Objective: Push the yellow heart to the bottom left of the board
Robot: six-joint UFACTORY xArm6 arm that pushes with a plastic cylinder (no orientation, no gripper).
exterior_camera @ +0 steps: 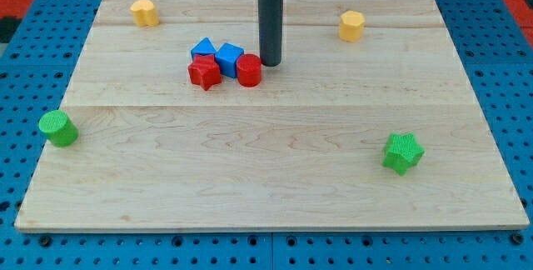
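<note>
The yellow heart (145, 12) lies near the board's top left corner. My tip (271, 63) stands on the board in the upper middle, well to the right of the heart and lower in the view. It is just right of the red cylinder (249, 70), close to it or touching it. The rod rises from there to the view's top edge.
A tight cluster sits left of the tip: a blue triangle (203, 51), a blue cube (229, 57), a red star (204, 72) and the red cylinder. A yellow hexagon (352, 26) lies top right, a green cylinder (57, 127) at the left edge, a green star (403, 152) lower right.
</note>
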